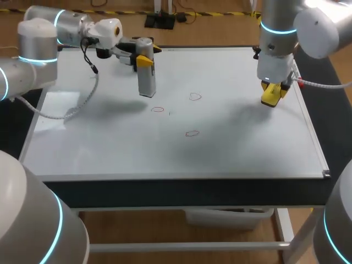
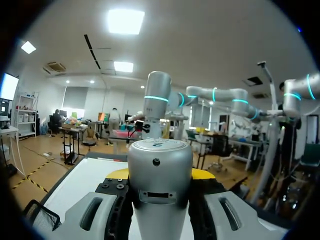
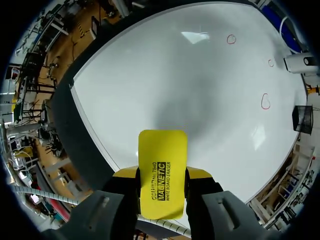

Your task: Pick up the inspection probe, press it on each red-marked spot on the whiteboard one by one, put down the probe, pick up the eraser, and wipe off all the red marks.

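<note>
- L gripper grips the probe near its top. The probe stands upright over the far-L part of the whiteboard.
- Probe's lower end is near the three red marks but beside the closest one, not on it. Can't tell if it touches the board.
- R gripper grips the yellow eraser over the board's R part, apart from the marks.
- L wrist view: probe's round top betw. the yellow tips, plus a strip of board.
- R wrist view: all three marks lie ahead of the eraser.
</note>
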Controlling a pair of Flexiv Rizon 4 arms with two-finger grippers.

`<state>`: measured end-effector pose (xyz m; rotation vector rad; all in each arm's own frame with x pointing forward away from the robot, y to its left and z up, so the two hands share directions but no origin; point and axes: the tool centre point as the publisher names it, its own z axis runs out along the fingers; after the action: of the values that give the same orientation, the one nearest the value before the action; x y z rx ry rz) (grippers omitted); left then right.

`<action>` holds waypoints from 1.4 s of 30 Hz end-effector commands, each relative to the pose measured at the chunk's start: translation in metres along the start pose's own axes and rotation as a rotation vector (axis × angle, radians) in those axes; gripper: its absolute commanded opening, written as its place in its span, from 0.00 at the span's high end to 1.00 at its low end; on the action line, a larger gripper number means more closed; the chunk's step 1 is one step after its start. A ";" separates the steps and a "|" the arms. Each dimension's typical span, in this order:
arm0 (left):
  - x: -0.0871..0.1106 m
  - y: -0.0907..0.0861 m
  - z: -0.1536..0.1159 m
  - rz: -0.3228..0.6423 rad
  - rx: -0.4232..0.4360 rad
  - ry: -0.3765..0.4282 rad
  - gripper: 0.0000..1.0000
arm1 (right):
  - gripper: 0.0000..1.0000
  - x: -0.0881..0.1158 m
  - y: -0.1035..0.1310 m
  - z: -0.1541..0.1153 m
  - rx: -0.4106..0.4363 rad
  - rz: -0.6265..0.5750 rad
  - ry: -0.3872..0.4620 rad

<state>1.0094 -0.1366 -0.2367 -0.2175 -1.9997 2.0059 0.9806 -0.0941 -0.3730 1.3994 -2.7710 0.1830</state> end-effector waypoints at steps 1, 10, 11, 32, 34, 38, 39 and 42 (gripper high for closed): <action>0.008 0.003 0.009 0.012 -0.010 -0.023 1.00 | 1.00 0.001 0.000 -0.002 0.002 -0.001 0.003; 0.009 0.020 0.022 0.024 0.003 -0.016 1.00 | 1.00 0.001 0.000 -0.002 0.002 -0.001 0.003; 0.008 0.022 0.024 0.025 -0.002 -0.018 1.00 | 1.00 0.001 0.000 -0.002 0.002 -0.001 0.003; 0.000 0.042 0.024 0.009 0.010 -0.024 1.00 | 1.00 0.001 0.000 -0.002 0.002 -0.001 0.003; 0.000 0.043 0.023 0.010 0.013 -0.023 1.00 | 1.00 0.001 0.000 -0.002 0.002 -0.001 0.003; 0.002 0.044 0.023 0.015 0.017 -0.020 1.00 | 1.00 0.001 0.000 -0.002 0.002 -0.001 0.003; 0.002 0.045 0.023 0.016 0.017 -0.019 1.00 | 1.00 0.001 0.000 -0.002 0.002 -0.001 0.003; 0.003 0.044 0.023 0.026 0.017 -0.013 1.00 | 1.00 0.001 0.000 -0.002 0.002 -0.001 0.003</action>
<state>0.9932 -0.1567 -0.2769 -0.2178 -2.0034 2.0429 0.9808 -0.0940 -0.3729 1.3989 -2.7700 0.1843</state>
